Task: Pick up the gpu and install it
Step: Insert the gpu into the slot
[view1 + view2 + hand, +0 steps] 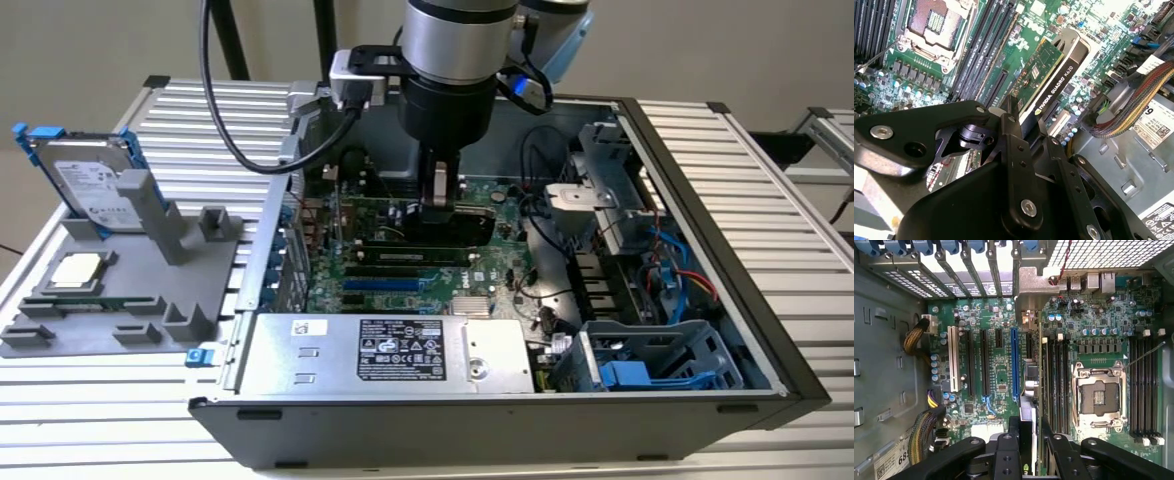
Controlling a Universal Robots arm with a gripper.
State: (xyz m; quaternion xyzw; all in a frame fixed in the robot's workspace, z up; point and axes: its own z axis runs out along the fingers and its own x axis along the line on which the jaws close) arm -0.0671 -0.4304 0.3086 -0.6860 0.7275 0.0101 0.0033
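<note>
The gpu [1051, 70] is a green card with a black cover, held on edge inside the open computer case [694, 200]. My gripper [1029, 125] is shut on it from above, one finger on each face. In the first wrist view the gpu [1030, 385] appears edge-on, between the blue slot [1014, 365] and the memory slots, and its silver bracket [1029, 285] lies against the case's rear openings. In the exterior view my gripper [441, 205] reaches straight down over the motherboard [400, 270] with the dark gpu [441, 232] under it. I cannot tell whether its lower edge sits in a slot.
A grey fixture [120, 310] at the exterior view's left holds a hard drive [87, 185] with a blue frame and a square silver chip [74, 270]. Inside the case are the power supply [387, 350], a drive cage [654, 365], cable bundles [1134, 100] and the empty processor socket [1099, 395].
</note>
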